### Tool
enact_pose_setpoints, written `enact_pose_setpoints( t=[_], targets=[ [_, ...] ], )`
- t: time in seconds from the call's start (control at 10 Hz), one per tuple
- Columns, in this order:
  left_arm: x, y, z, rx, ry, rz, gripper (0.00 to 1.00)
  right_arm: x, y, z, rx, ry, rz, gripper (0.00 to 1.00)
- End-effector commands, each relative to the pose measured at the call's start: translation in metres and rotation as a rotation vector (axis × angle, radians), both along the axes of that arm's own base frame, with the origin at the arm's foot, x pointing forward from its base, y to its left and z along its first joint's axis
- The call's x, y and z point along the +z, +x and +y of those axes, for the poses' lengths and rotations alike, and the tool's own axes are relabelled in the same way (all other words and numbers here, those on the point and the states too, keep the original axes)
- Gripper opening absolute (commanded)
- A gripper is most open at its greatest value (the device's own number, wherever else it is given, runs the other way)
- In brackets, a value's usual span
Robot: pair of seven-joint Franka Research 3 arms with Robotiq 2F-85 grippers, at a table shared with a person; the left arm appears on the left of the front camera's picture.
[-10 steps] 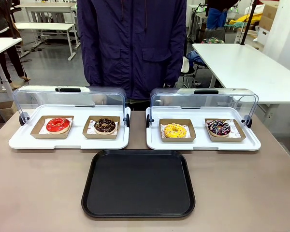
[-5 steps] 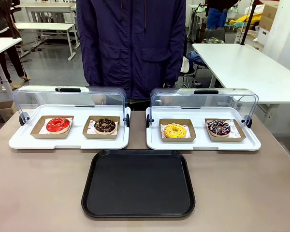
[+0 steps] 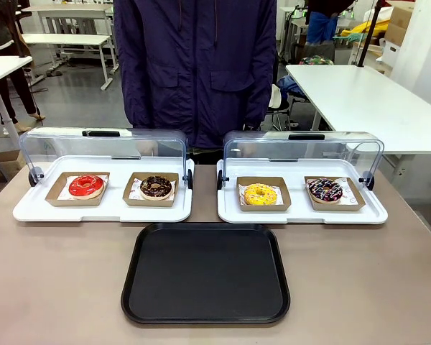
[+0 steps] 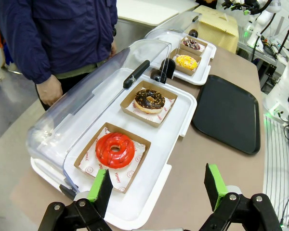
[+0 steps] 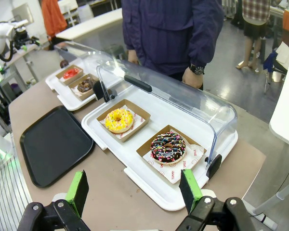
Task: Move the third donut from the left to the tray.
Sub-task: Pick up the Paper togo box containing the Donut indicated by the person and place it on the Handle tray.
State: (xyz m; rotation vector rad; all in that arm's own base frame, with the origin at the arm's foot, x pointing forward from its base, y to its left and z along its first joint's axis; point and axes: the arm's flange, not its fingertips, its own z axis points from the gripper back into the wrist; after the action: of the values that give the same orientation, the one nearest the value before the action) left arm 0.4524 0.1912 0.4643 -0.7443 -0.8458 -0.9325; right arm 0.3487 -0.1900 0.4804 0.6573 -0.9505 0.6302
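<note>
Nothing has moved since the earlier front frames: donuts, lids and tray sit as they did. The yellow donut (image 3: pixel 260 194) lies in its brown holder (image 3: pixel 273 207) on a white base (image 3: pixel 302 215) just beyond the tray's (image 3: pixel 205 273) far right corner. The clear lid (image 3: pixel 302 151) is swung up behind it.

The step in hand, I judge, is the reach. The right gripper (image 5: pixel 134 190), jaws wide apart and empty, hangs well apart from the donut. In the right wrist view the donut lies ahead and a little left of its fingers, towards the tray. Best to come in from the open front, keep below the lid's edge, and pinch the holder's wall rather than the icing.

The left gripper (image 4: pixel 158 183), likewise spread and empty, hangs off to the left of the tray, far from the donut.
</note>
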Motion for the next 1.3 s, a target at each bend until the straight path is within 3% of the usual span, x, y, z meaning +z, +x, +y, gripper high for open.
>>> enact_pose_setpoints(
  t=[0.0, 1.2],
  targets=[
    [0.0023, -0.0003, 0.0018, -0.011, -0.008, -0.01, 1.0, 0.0014, 0.0016, 0.0004, 0.0, 0.009, -0.015, 1.0],
    [0.0023, -0.0003, 0.0018, -0.011, -0.008, -0.01, 1.0, 0.0014, 0.0016, 0.0004, 0.0, 0.009, -0.015, 1.0]
  ],
)
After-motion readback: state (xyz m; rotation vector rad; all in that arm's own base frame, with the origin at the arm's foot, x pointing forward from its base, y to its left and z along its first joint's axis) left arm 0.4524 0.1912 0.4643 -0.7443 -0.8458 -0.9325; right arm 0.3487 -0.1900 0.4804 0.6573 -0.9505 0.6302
